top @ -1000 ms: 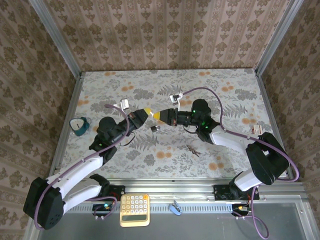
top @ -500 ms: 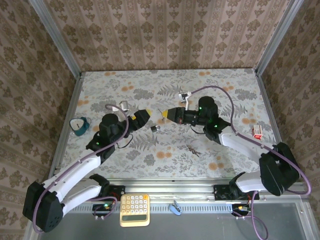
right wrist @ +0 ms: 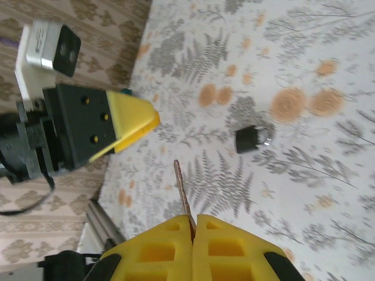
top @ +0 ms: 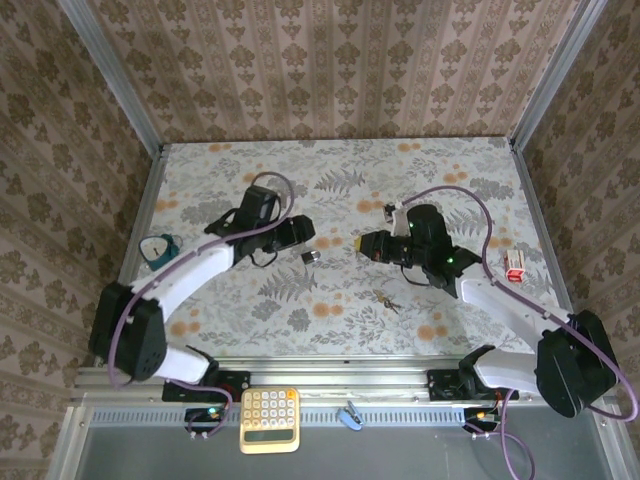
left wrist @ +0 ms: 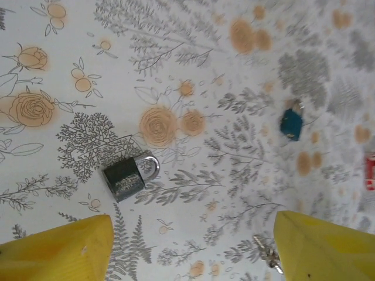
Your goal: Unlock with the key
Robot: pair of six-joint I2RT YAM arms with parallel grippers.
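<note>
A small dark padlock (top: 312, 257) (left wrist: 130, 174) (right wrist: 253, 139) lies flat on the floral table with its shackle closed. My right gripper (top: 363, 243) (right wrist: 193, 219) hovers to its right, shut on a thin key (right wrist: 183, 193) whose blade sticks out past the yellow fingertips. My left gripper (top: 300, 236) (left wrist: 193, 246) hangs just left of the padlock, above the table. It is open, its yellow fingers (left wrist: 58, 249) wide apart with nothing between them. The padlock sits beyond those fingertips, apart from both grippers.
A bunch of keys (top: 385, 299) (left wrist: 266, 254) lies nearer the front. A blue padlock (left wrist: 291, 123) and a red item (top: 513, 268) lie to the right, a teal object (top: 158, 250) at the left edge. A calculator (top: 269, 419) rests on the near ledge.
The two grippers met tip to tip above the padlock a second ago. The left one has opened and moved lower. The right has pulled back right with the key.
</note>
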